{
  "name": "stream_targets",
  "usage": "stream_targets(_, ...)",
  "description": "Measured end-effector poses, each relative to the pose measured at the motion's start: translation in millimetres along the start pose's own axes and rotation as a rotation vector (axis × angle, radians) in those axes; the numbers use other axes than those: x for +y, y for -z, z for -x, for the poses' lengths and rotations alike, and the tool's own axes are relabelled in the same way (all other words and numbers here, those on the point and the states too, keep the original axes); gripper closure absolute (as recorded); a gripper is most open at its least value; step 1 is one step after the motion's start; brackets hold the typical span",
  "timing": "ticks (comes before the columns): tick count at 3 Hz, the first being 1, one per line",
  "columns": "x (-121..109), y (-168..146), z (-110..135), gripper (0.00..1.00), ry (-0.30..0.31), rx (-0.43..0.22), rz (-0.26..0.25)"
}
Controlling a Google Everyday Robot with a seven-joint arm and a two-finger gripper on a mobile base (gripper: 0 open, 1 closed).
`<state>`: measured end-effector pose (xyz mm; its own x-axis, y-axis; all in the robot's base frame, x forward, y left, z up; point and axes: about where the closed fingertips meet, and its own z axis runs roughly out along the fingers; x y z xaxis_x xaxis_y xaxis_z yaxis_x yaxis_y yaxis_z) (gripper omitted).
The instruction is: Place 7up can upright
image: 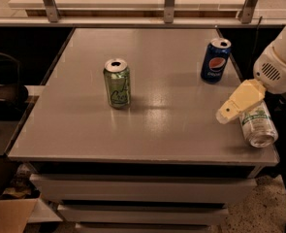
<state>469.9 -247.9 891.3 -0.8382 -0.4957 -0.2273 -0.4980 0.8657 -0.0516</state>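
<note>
The 7up can (258, 124) is white and silver with green lettering. It lies on its side near the front right corner of the grey table (171, 130), with its silver end facing the front edge. My gripper (230, 110) is cream-coloured and comes in from the right. It hangs low over the table just left of the can's upper part, which it partly covers. I cannot tell if it touches the can.
An all-green can (117, 83) stands upright left of the table's centre. A blue Pepsi can (215, 60) stands upright at the back right. A railing and a pale counter run behind the table. Dark furniture stands at the left, and the table's right edge is close to the 7up can.
</note>
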Motion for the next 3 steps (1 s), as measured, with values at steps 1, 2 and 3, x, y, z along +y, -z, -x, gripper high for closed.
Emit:
stream_targets(1,-8.7,-6.6,-5.3,0.0,-0.144,0.016,-0.036)
stream_targets(2,-20.2,-10.4,-11.2,0.0,-0.254,0.028,-0.067)
stream_targets(3,-29.2,-19.2,-15.0,0.0,-0.328,0.043,-0.086)
